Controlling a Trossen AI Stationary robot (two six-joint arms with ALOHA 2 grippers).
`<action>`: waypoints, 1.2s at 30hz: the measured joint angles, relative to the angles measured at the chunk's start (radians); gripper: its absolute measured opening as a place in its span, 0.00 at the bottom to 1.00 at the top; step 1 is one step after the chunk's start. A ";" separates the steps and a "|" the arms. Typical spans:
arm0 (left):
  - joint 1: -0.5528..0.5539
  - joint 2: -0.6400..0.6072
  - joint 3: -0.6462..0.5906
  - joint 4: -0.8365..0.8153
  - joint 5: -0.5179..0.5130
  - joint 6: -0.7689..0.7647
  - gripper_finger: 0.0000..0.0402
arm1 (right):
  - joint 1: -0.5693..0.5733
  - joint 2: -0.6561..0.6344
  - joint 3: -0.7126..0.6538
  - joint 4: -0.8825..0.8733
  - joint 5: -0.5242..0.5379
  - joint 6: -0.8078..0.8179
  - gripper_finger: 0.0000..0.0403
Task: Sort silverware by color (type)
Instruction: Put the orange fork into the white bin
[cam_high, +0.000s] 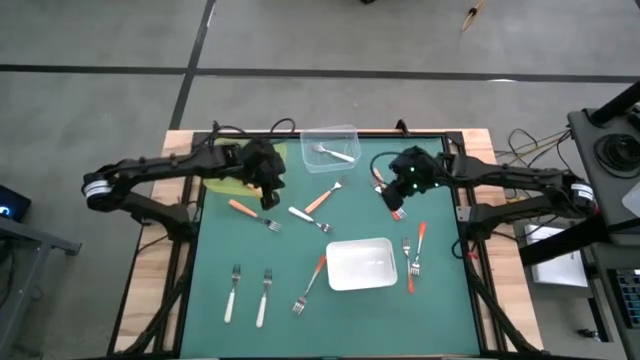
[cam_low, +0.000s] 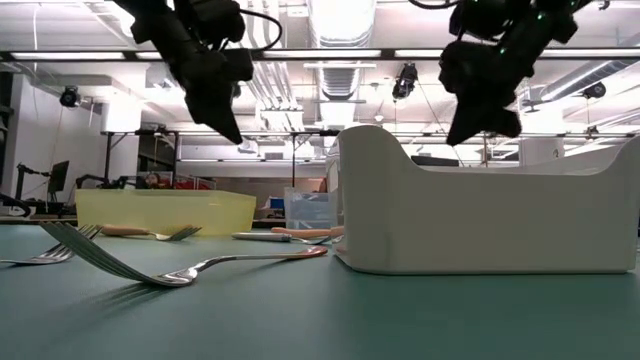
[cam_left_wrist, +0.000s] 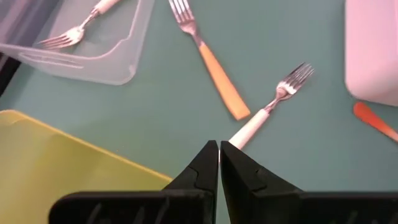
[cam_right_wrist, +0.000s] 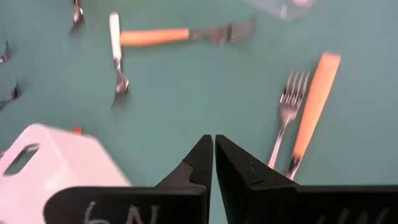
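I am holding my left pincer (cam_high: 268, 190) and right pincer (cam_high: 398, 205) closed, empty, above forks (cam_high: 311, 219) on the desk (cam_high: 300, 260).

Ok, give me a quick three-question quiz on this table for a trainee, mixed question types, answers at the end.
1. True or false: the white tray holds a fork.
2. What lies in the clear tray? A) a white-handled fork B) a red-handled fork C) nothing
3. Fill in: the jaws of the left gripper and the right gripper are both ____.
Key: 1 false, it is empty. 2 A. 3 shut, holding nothing.
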 joint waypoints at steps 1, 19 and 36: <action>-0.008 -0.004 -0.008 0.011 0.000 -0.007 0.00 | 0.015 0.000 0.010 -0.035 0.002 0.029 0.03; -0.248 -0.009 -0.048 0.054 -0.105 -0.186 0.00 | 0.358 0.001 0.033 -0.444 -0.013 0.610 0.03; -0.562 -0.063 -0.219 0.308 -0.275 -0.370 0.00 | 0.744 0.128 -0.065 -0.314 0.051 1.046 0.03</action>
